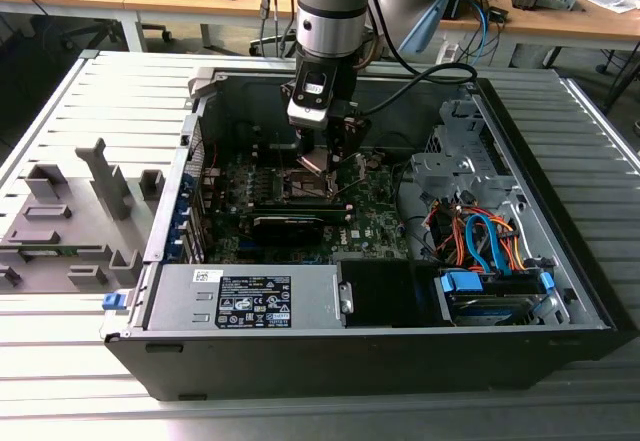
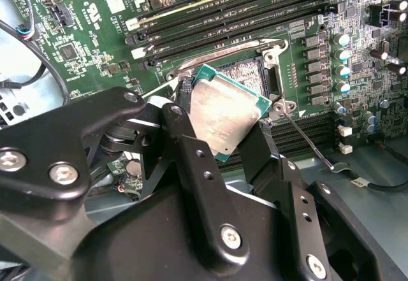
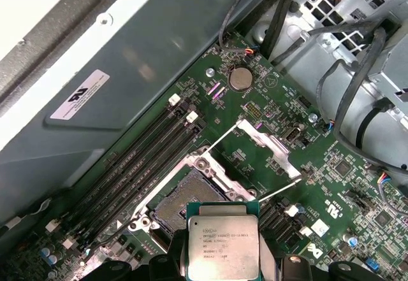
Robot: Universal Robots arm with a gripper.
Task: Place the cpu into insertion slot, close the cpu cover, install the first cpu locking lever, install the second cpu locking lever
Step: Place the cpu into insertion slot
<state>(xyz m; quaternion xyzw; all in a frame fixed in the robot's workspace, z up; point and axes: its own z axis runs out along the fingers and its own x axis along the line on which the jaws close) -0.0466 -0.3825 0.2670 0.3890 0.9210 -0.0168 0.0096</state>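
My gripper point(image 2: 223, 142) is shut on the cpu point(image 2: 224, 116), a silvery square chip with a green edge, held tilted by two opposite edges between black fingers point(image 2: 186, 142). The cpu point(image 3: 223, 246) hangs just above and beside the insertion slot point(image 3: 183, 199), a dark square socket with a silvery rim that lies uncovered. The insertion slot point(image 2: 247, 72) shows partly behind the chip. The cpu cover point(image 3: 269, 146) stands swung up away from the socket, with thin wire levers point(image 3: 280, 189) raised beside it. In the exterior view the gripper point(image 1: 322, 161) reaches down into the open computer case over the motherboard.
Long black memory slots point(image 3: 143, 160) run along both sides of the socket. A black card point(image 1: 290, 223) lies across the board. A drive cage point(image 1: 455, 176) and orange and blue cables point(image 1: 480, 241) sit at the exterior view's right. The case walls point(image 1: 200, 111) surround the board.
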